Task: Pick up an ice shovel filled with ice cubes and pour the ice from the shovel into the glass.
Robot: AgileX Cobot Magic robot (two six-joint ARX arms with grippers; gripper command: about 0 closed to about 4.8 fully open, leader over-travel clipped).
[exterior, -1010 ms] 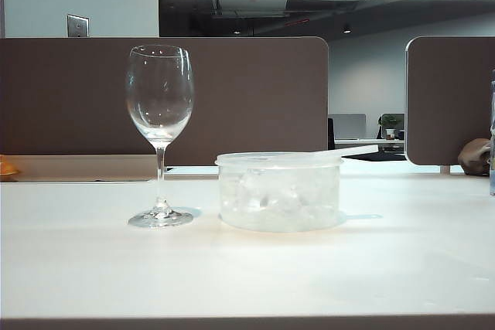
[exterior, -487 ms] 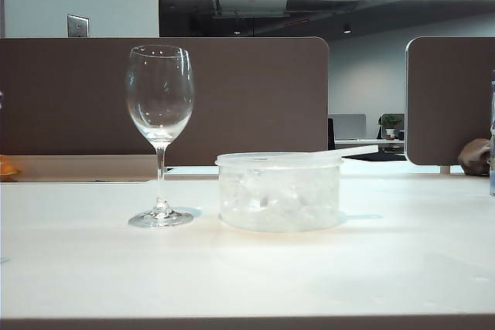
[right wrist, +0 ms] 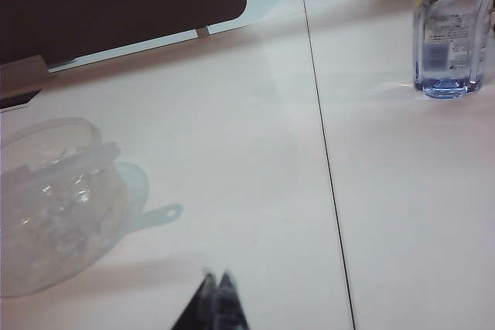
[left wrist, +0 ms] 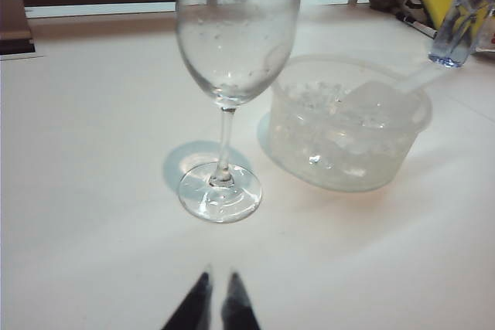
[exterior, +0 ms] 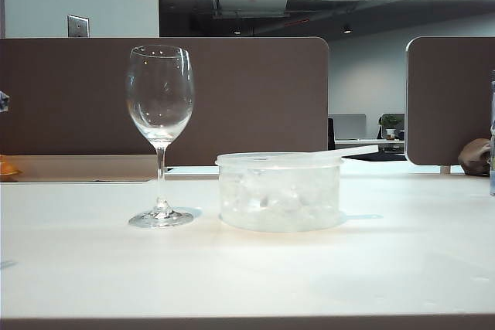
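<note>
The glass [exterior: 160, 106] stands upright on the white table, bowl empty apart from droplets [left wrist: 232, 44]. Right of it sits a round translucent tub [exterior: 278, 161] full of ice cubes [exterior: 274, 199] [left wrist: 329, 117]. The ice shovel [left wrist: 375, 96] lies in the tub, bowl on the ice, and its thin handle [exterior: 352, 150] [left wrist: 421, 76] pokes out over the rim. My left gripper [left wrist: 219, 276] hangs short of the glass foot, a narrow gap between its tips, holding nothing. My right gripper [right wrist: 216, 277] is shut and empty, off to the side of the tub [right wrist: 54, 206].
A clear water bottle [right wrist: 448, 32] stands at the table's far right side [left wrist: 464, 13]. Brown partition panels [exterior: 247, 98] run behind the table. A seam [right wrist: 325, 152] crosses the tabletop. An orange item [exterior: 6, 168] lies at the back left.
A bit of my left arm has come into the exterior view at the left edge, with a faint shadow on the table below. Glass, tub and shovel have not moved.
</note>
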